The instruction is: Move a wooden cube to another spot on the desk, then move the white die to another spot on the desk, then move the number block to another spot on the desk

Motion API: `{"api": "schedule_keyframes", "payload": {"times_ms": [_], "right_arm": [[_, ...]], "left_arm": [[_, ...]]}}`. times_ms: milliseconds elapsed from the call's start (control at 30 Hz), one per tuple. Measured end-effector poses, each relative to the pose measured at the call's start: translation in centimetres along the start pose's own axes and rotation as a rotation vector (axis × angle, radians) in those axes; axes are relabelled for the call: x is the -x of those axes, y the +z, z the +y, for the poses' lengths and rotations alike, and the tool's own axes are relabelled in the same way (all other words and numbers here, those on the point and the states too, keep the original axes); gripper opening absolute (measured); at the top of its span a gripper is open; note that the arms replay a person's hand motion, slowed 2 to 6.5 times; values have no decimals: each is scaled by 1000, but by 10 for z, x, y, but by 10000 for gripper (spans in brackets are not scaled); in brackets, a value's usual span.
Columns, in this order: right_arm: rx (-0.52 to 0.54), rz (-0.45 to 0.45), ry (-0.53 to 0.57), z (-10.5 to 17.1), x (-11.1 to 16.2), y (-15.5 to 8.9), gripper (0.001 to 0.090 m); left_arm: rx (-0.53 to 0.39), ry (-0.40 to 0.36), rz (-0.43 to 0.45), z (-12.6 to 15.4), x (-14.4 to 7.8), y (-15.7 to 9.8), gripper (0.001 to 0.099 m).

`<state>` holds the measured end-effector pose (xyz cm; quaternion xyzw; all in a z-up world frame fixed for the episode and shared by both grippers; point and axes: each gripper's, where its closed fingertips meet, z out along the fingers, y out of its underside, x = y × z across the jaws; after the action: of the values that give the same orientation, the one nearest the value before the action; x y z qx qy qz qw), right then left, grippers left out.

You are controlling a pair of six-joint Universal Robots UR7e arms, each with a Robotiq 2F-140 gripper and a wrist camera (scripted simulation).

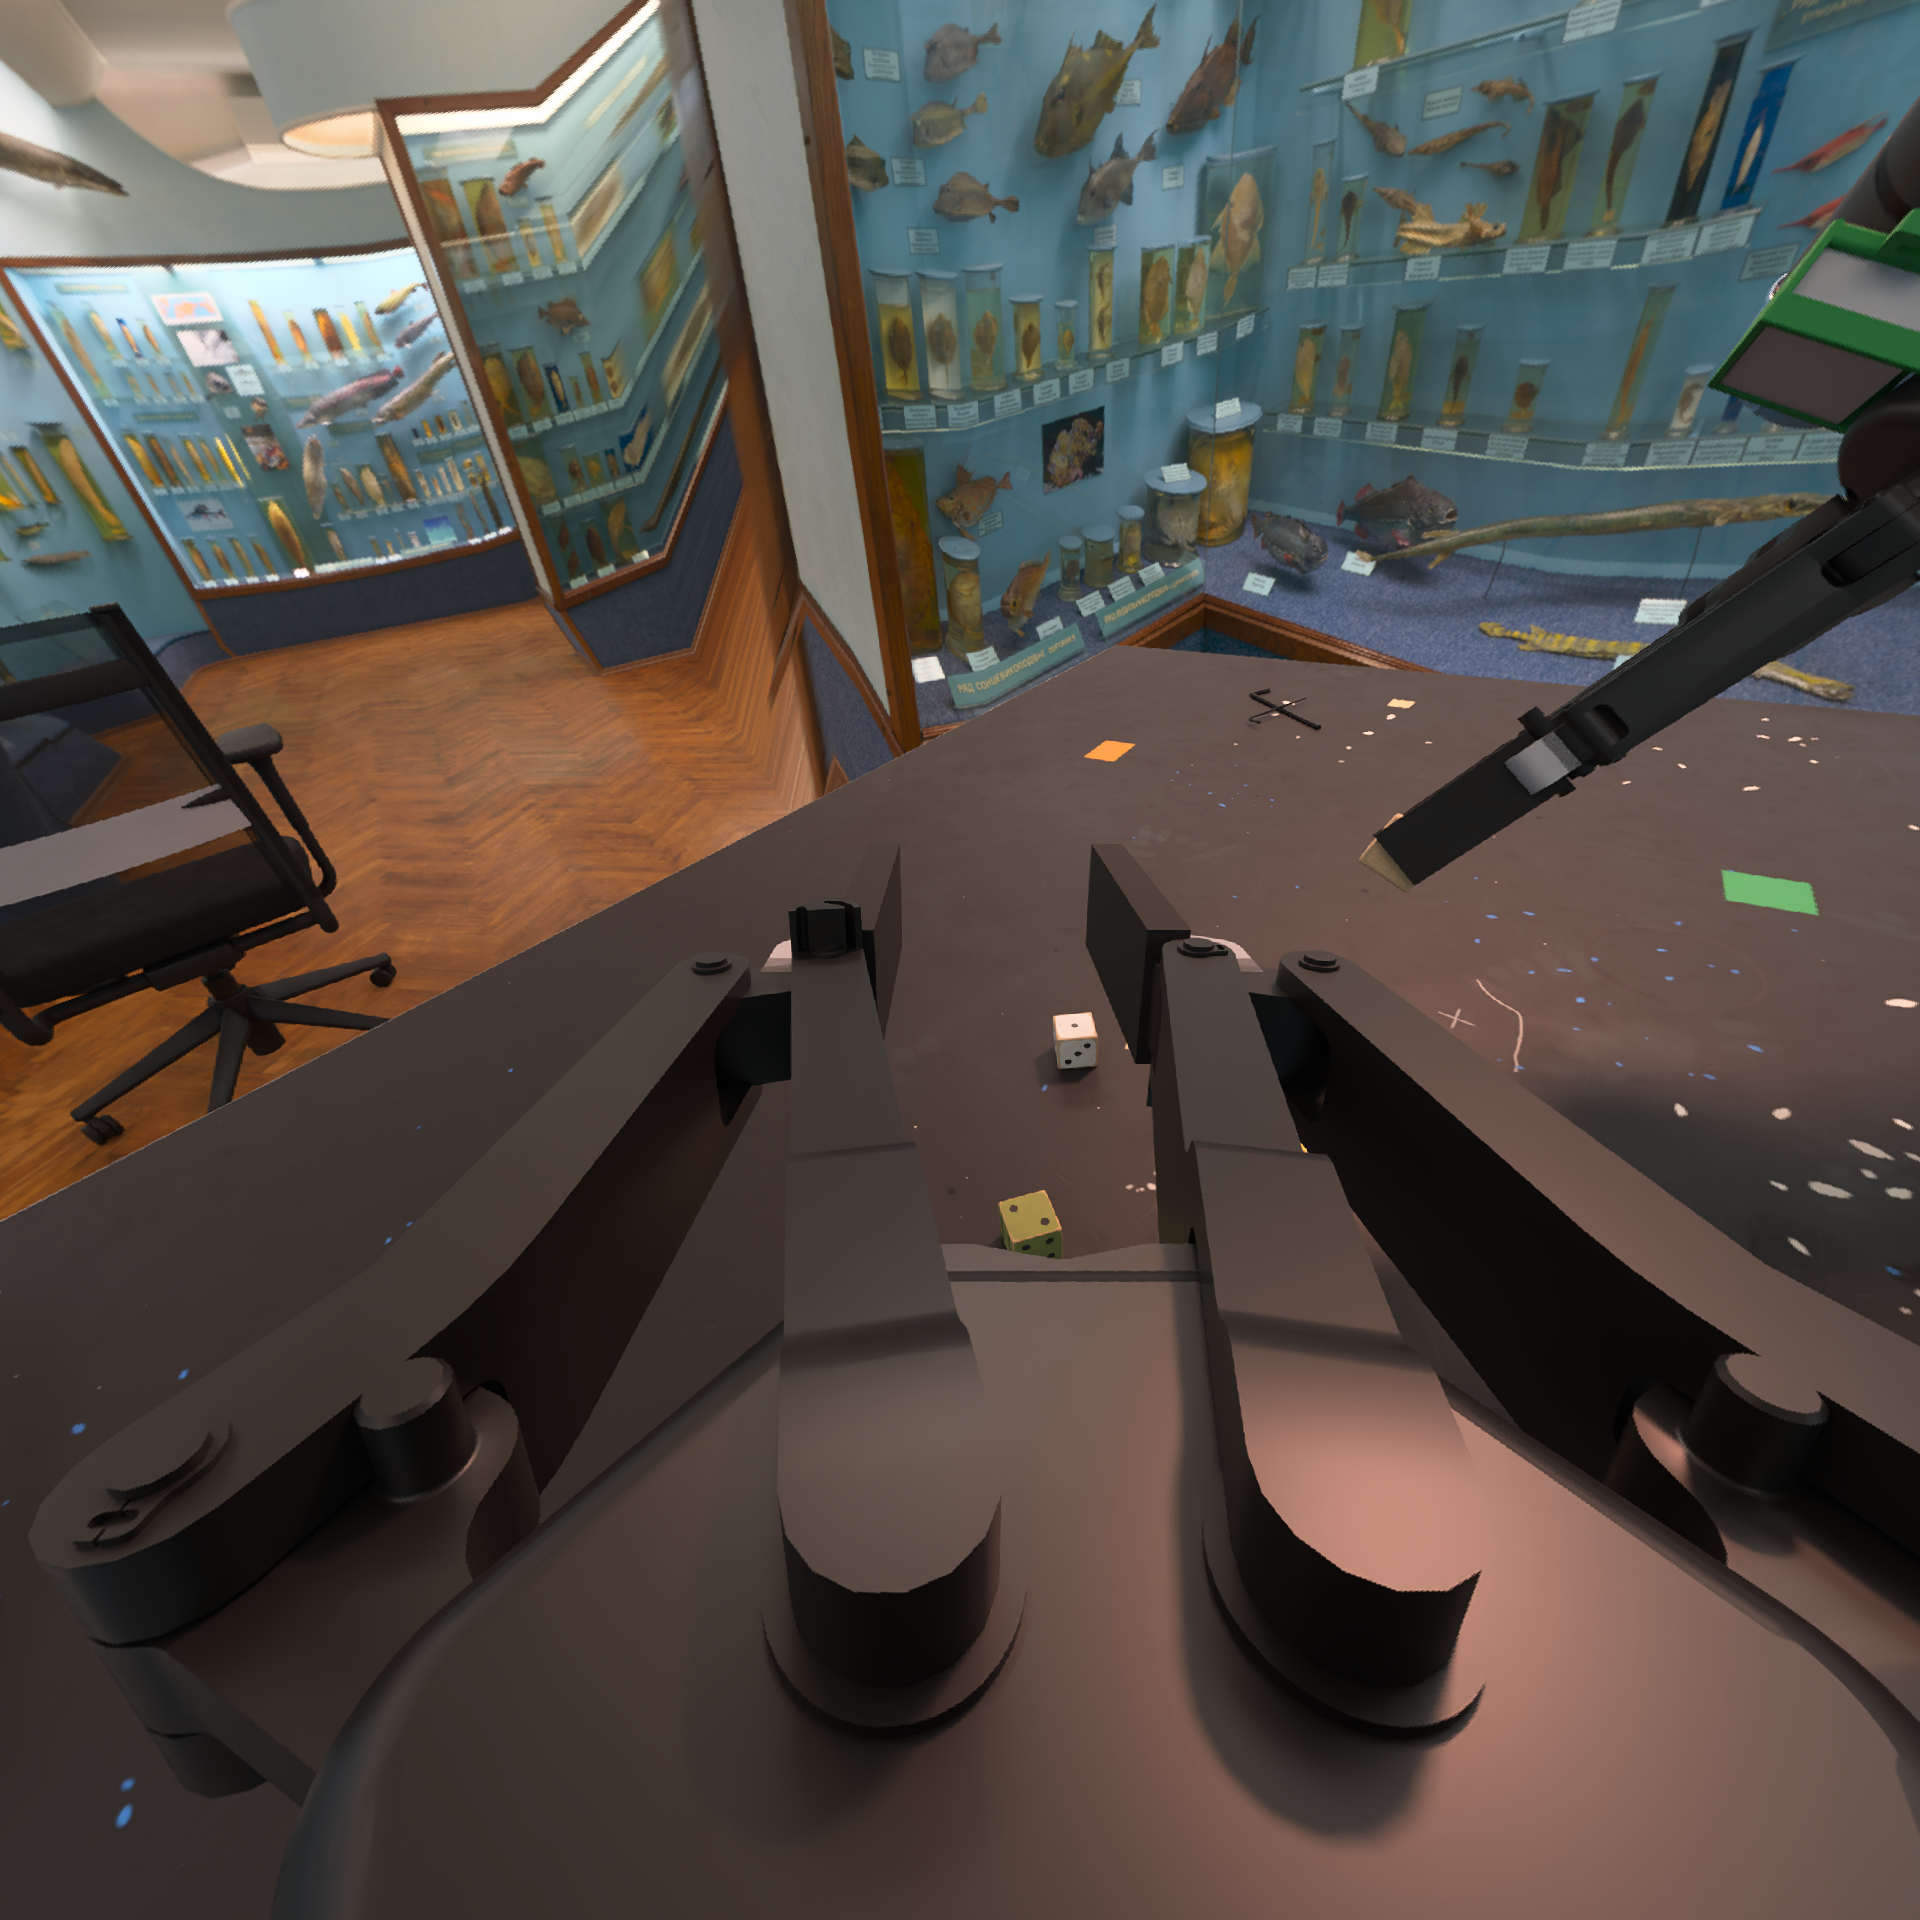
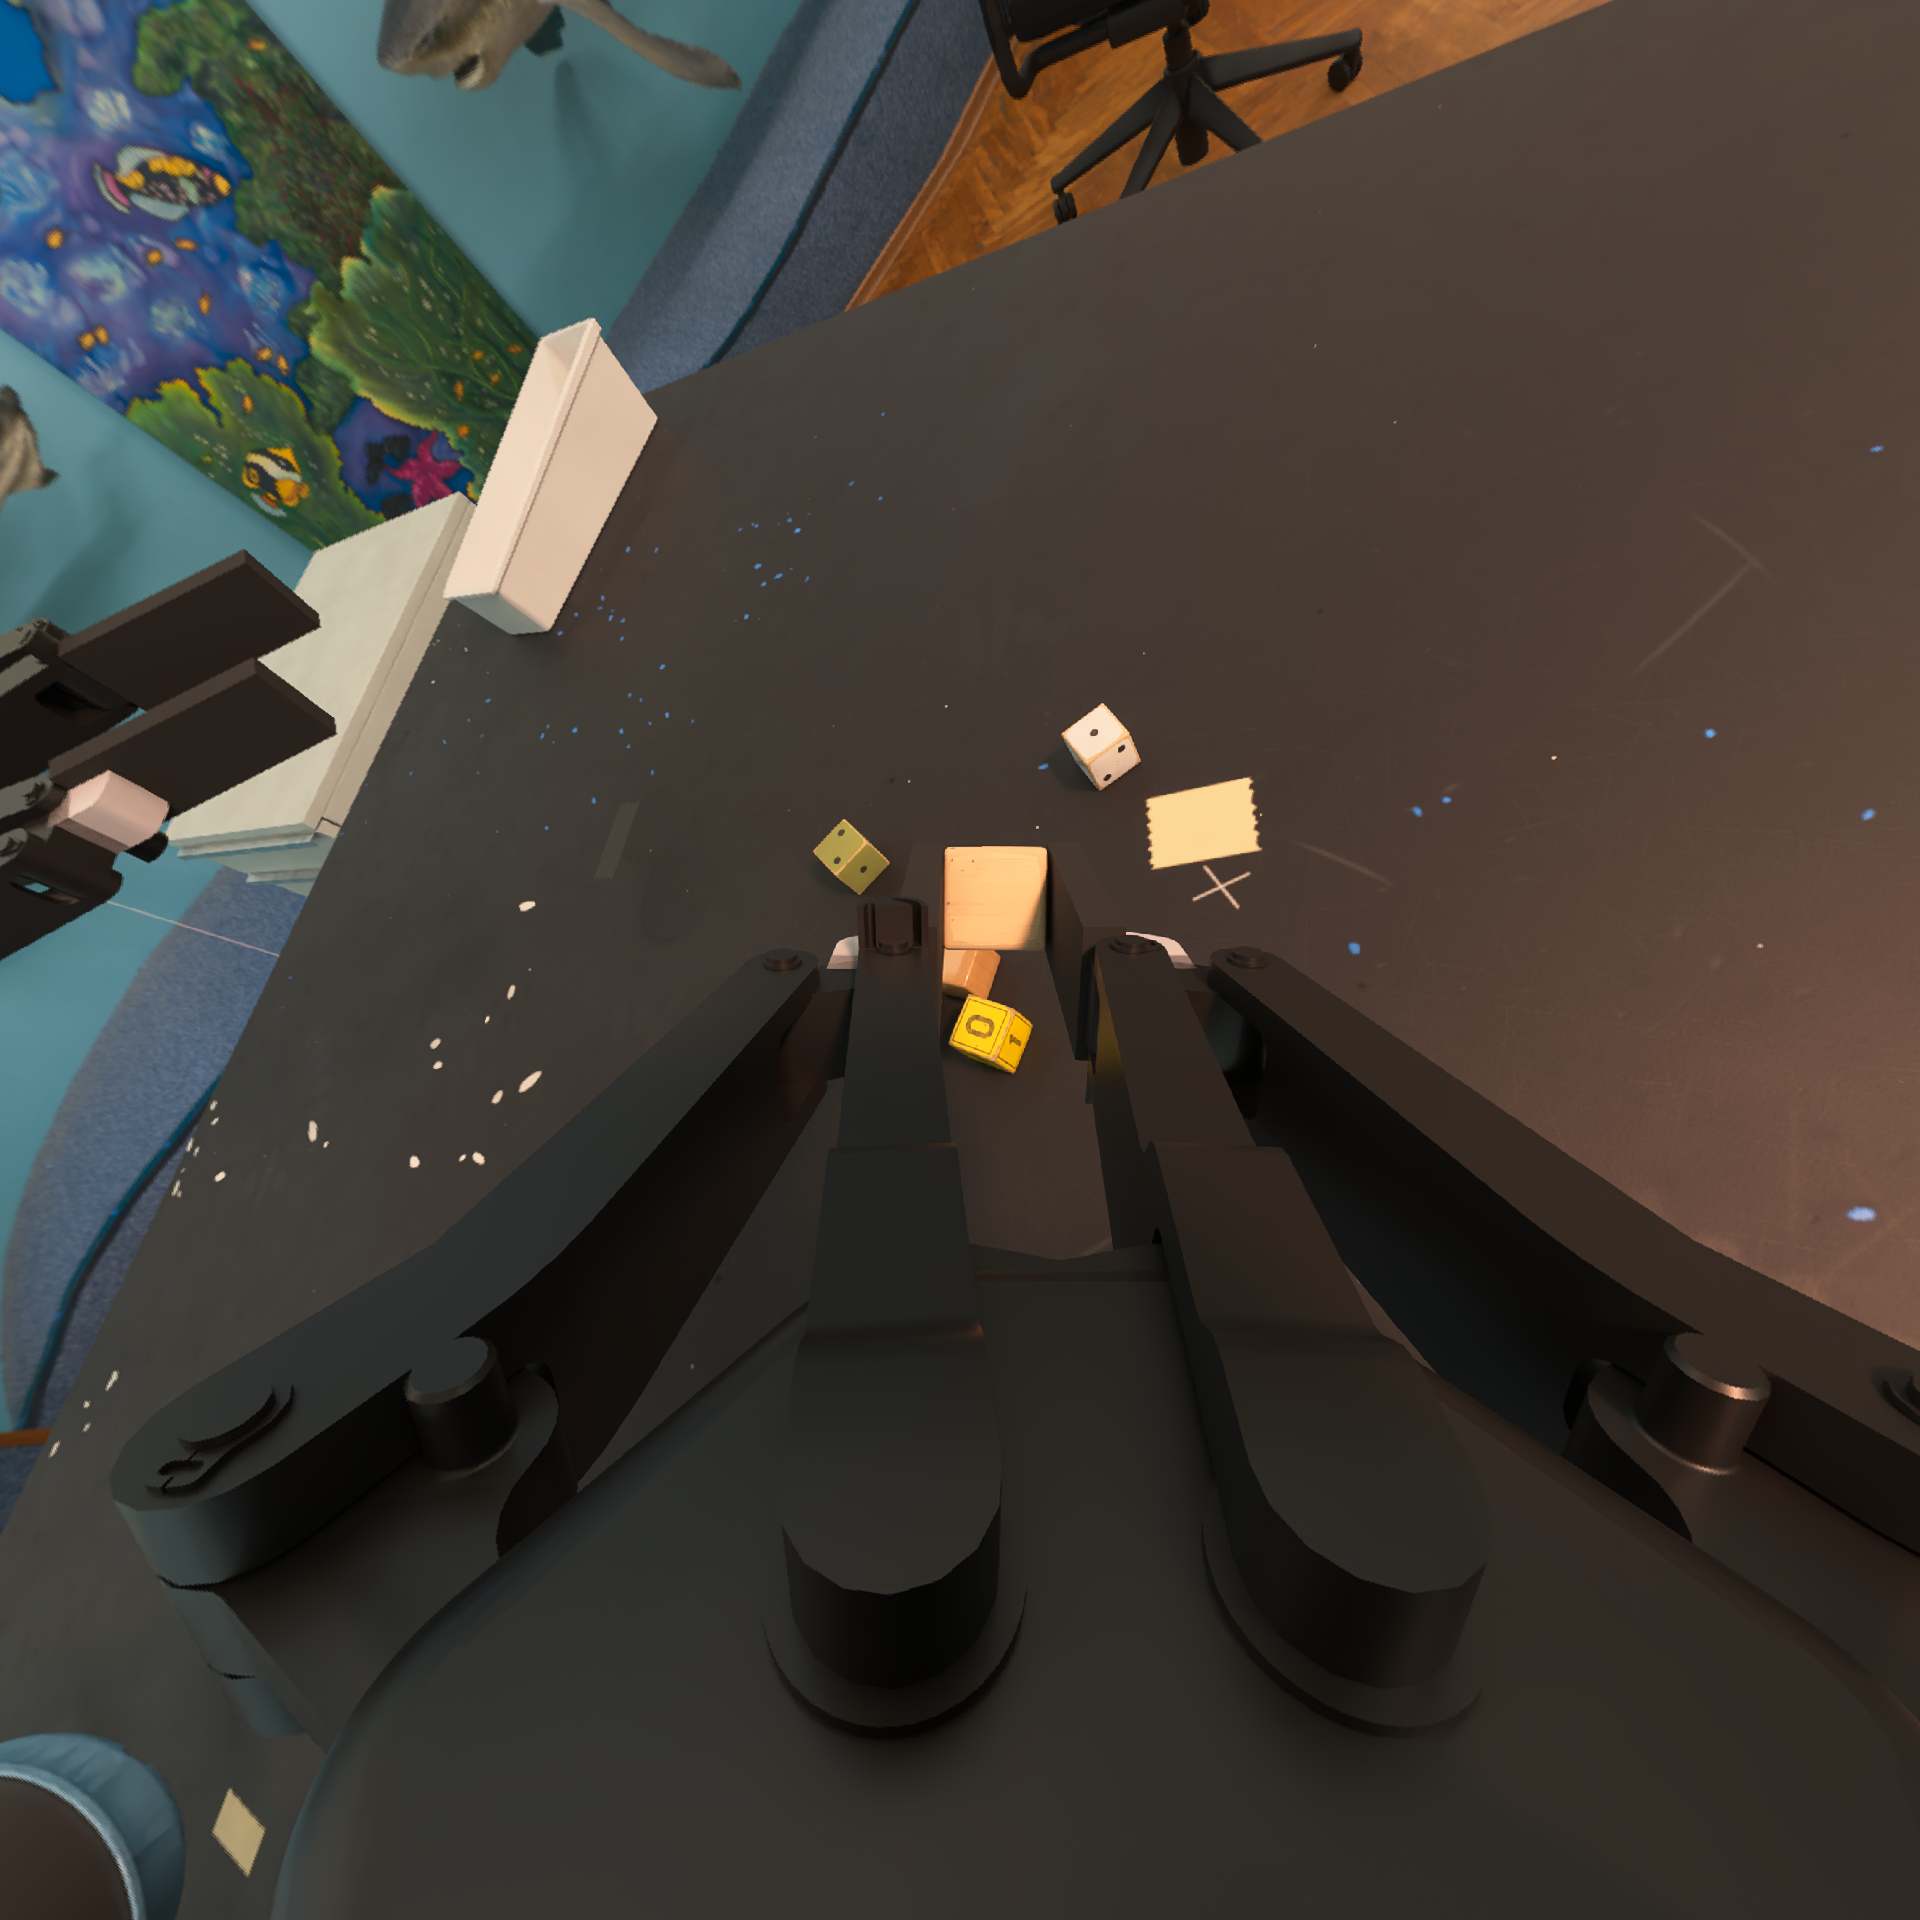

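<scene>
The right gripper [image 2: 995,899] pinches a pale wooden cube [image 2: 994,896] between its 2 dark fingers and holds it above the dark speckled desk [image 2: 1455,468]. Directly under it, between the finger links in the right wrist view, lie a smaller tan wooden cube [image 2: 969,972] and a yellow number block [image 2: 990,1032], just beside each other. A white die with black pips [image 2: 1101,745] rests on the desk ahead and to the right of this gripper, near a pale yellow paper patch [image 2: 1202,822]. An olive-yellow die [image 2: 851,855] sits just left of the fingertips.

The left gripper [image 1: 992,914] hangs over the desk with its fingers spread and empty. The white die [image 1: 1074,1040] lies on the desk below the gap, close to the right-hand finger.
</scene>
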<state>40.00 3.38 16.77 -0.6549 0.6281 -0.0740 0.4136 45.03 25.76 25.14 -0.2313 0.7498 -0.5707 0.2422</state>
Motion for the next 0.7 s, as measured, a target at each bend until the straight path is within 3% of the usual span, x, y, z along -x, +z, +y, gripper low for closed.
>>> {"api": "schedule_keyframes", "payload": {"times_ms": [700], "right_arm": [[-16,-7,15,-5,-8,-7,262]], "left_arm": [[-18,22,-1,-5,-6,-3,480]]}}
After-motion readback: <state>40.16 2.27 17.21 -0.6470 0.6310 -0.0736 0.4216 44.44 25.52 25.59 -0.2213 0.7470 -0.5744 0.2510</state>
